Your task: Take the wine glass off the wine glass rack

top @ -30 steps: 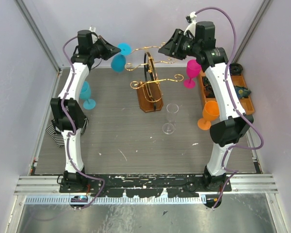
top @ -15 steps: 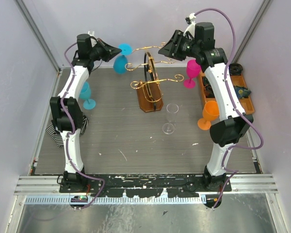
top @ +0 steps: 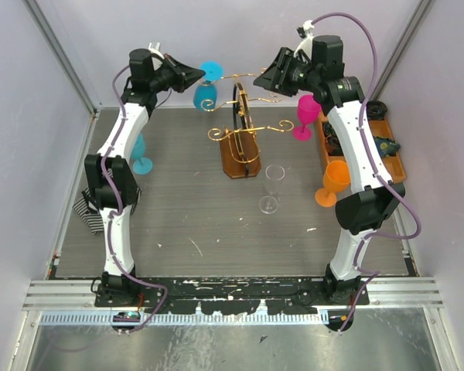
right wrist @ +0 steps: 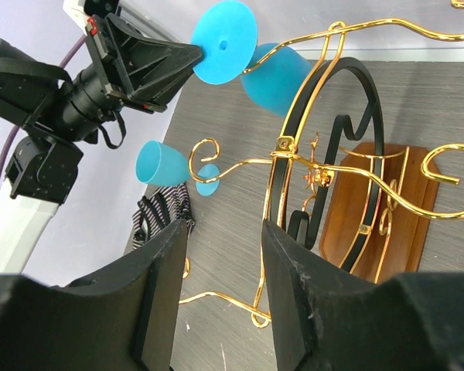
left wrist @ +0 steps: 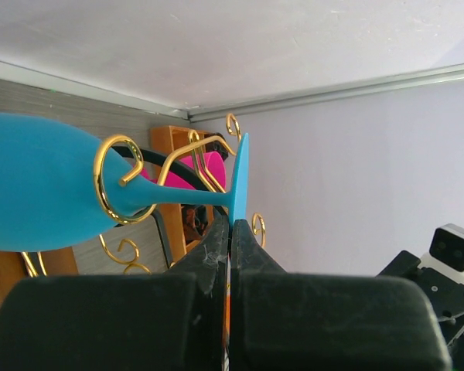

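My left claw point(left wrist: 230, 232) is closed tight on the thin edge of the foot of the blue wine glass point(left wrist: 54, 193), the two fingers pressed together with the disc pinched between their tips. The glass hangs almost upright, upside down, high above the table at the back left of the rack point(top: 240, 162). Its foot points up and its bowl points down toward the table. Its stem runs through a curled gold loop point(left wrist: 100, 174) at the end of one of the rack's arms, so the glass is not yet free of the wire.

My right claw point(right wrist: 223, 232) hangs near the top of the rack on the other side, its fingers standing apart with nothing between them; the gold wire and the black hoop show beyond the gap.

On the table, a clear glass point(top: 272, 185) stands just in front of the rack's wooden base. A pink glass point(top: 305, 116) and an orange glass point(top: 334, 179) stand to the right, and a second blue glass point(top: 139, 151) stands to the left
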Tool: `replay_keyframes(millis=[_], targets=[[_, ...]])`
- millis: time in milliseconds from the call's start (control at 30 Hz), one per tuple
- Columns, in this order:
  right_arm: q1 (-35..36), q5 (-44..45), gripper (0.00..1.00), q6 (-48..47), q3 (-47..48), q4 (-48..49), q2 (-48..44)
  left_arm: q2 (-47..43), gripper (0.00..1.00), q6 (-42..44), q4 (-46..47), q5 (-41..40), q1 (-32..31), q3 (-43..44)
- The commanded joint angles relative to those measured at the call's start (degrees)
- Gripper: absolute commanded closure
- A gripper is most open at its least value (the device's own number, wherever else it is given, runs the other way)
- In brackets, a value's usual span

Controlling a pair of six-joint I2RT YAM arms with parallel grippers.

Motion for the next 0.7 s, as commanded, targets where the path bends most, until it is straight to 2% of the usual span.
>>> replay_keyframes(millis=[0, 267, 533, 667], targets=[[-0.4, 0.3, 0.51, -0.8, 0.6, 2.6, -4.7, 1.1, 1.00, -1.1, 1.6, 1.7, -0.5, 2.8], [-0.4, 0.1, 0.51, -0.7, 0.8, 2.6, -4.7, 8.0, 1.00, -1.7, 0.9, 0.2, -1.1, 12.3], [-0.5, 0.1, 0.51, -0.9, 1.4, 2.2, -4.3, 11.4, 1.00, 0.3, 2.1, -4.4, 0.5, 15.7], [-0.5, 0.2, 0.51, -1.3, 1.5, 1.8, -4.3, 10.2, 1.00, 5.4, 1.3, -8.5, 2.1, 15.9]])
